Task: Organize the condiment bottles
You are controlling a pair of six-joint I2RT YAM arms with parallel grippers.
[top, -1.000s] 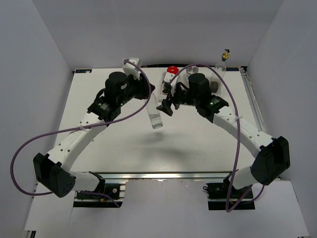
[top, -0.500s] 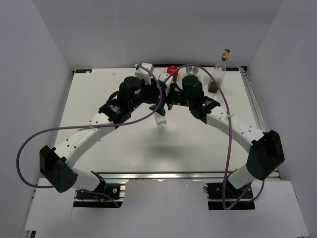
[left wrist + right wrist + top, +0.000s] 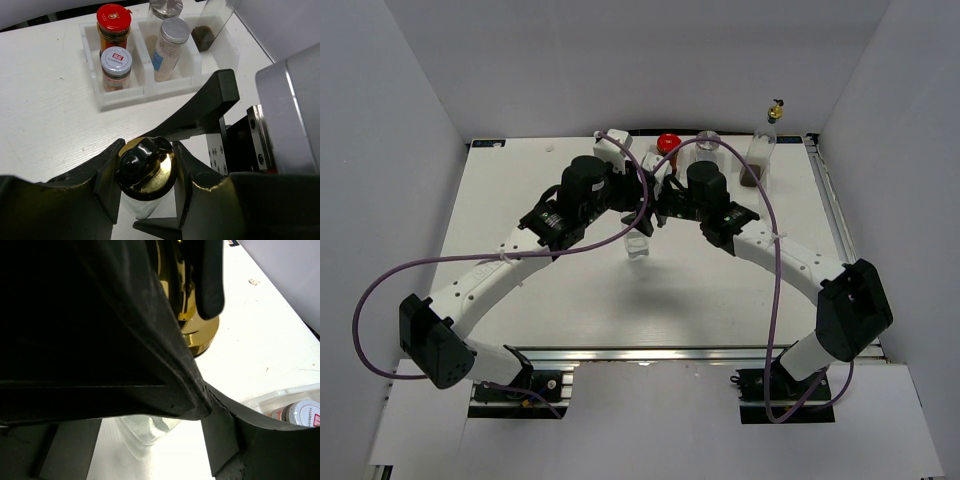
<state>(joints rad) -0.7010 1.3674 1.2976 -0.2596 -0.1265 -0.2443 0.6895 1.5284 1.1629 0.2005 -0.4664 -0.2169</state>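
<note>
My left gripper [image 3: 145, 172] is shut on the gold cap of a slim clear bottle [image 3: 144, 167] and holds it upright above the table's middle [image 3: 638, 244]. My right gripper [image 3: 145, 450] is open. Its fingers [image 3: 200, 112] stand on either side of the bottle's clear body [image 3: 145, 432], with gaps showing. In the white tray [image 3: 150, 97] at the back stand a red-capped jar [image 3: 114, 25], a short pale-lidded jar [image 3: 116, 65], a silver-capped bottle [image 3: 169, 47] and a dark-bottomed tall bottle [image 3: 207, 30].
A second silver-capped bottle [image 3: 165, 7] stands behind the first in the tray's middle compartment. The tray [image 3: 757, 178] sits against the back wall, right of centre. Purple cables loop over both arms. The table's right edge has a metal rail [image 3: 830, 210].
My left arm has carried the bottle right toward the table's middle. My right gripper has swung left from the tray and now has its fingers around the bottle's body.
</note>
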